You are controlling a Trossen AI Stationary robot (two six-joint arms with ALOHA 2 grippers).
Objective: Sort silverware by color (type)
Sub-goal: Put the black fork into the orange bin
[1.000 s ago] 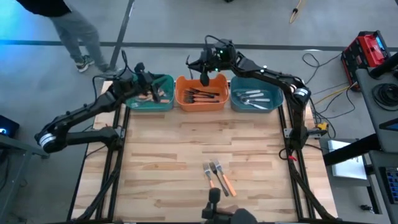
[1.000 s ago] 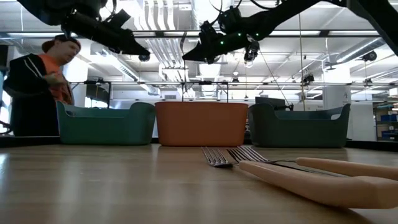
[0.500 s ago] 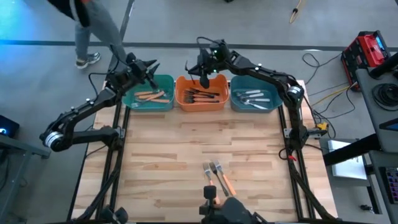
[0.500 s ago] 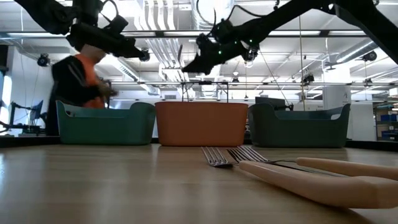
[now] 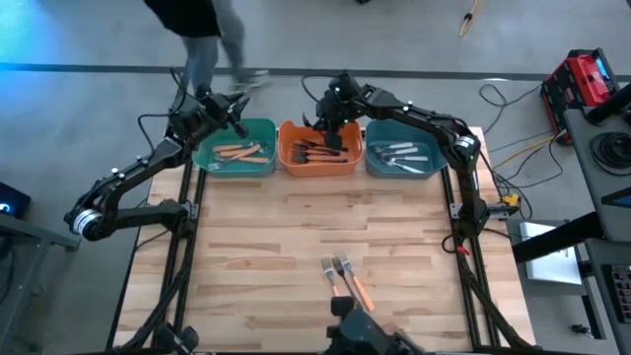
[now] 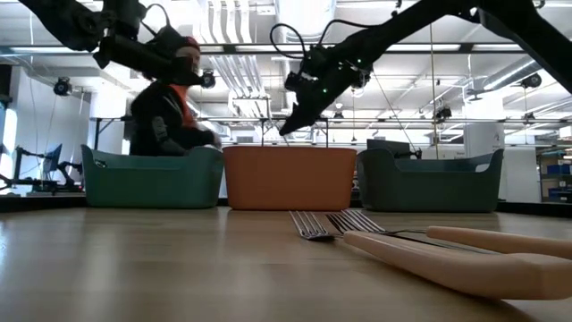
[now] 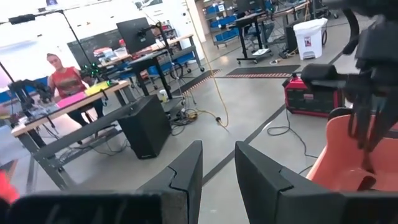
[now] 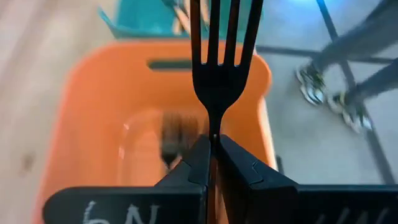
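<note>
Right gripper (image 8: 212, 163) above orange bin (image 5: 317, 158), jaws clamped on black fork (image 8: 217, 68); left gripper (image 7: 217, 168) near teal bin (image 5: 237, 164), jaws parted, empty.

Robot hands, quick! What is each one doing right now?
Left gripper: open, holding nothing, up by the left teal bin.
Right gripper: shut on a dark fork, over the orange bin.

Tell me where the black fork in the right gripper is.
The black fork is pinched in the right gripper, over the orange bin, the middle of three.
</note>
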